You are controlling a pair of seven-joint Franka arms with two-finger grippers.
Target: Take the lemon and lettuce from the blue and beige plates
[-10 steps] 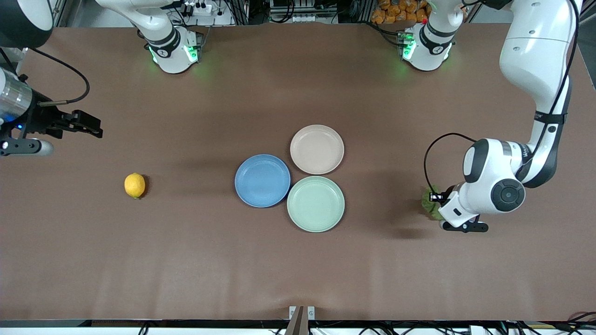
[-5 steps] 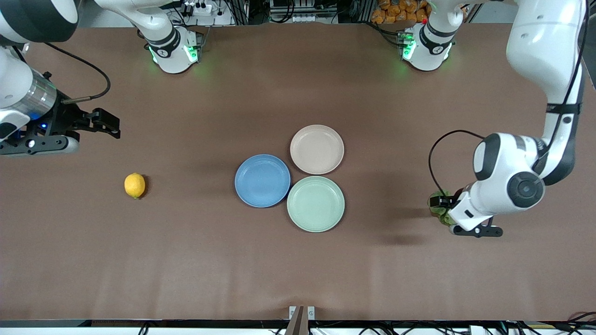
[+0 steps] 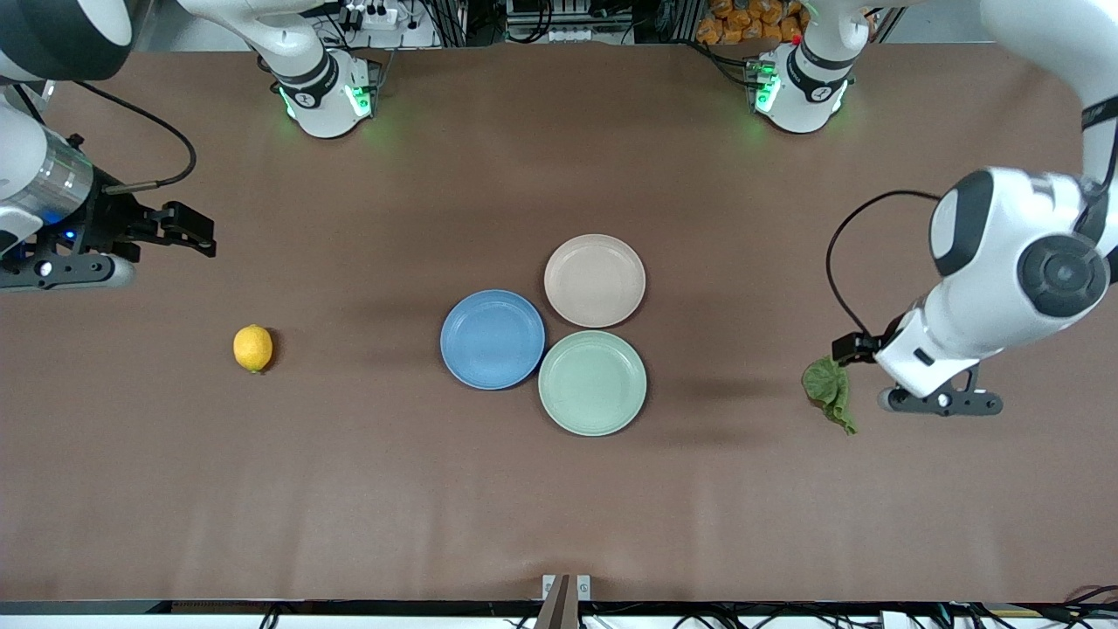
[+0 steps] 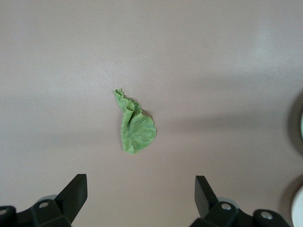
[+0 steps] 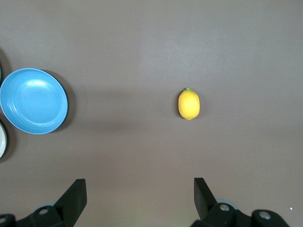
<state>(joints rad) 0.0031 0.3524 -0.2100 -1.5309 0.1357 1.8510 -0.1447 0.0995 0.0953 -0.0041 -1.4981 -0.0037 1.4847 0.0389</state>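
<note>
Lemon and lettuce lie on the surface, at 9 and 3 o'clock of the blue plate and beige plate. Left gripper hangs over the lettuce, right gripper above the surface near the lemon. Both jaws apart, empty.

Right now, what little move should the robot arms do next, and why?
Probably nothing more than easing both arms back to rest. The lemon and the lettuce already lie on the bare table, and the blue plate and beige plate hold nothing. The left pincer and right pincer are open and empty, each up over its item.
</note>
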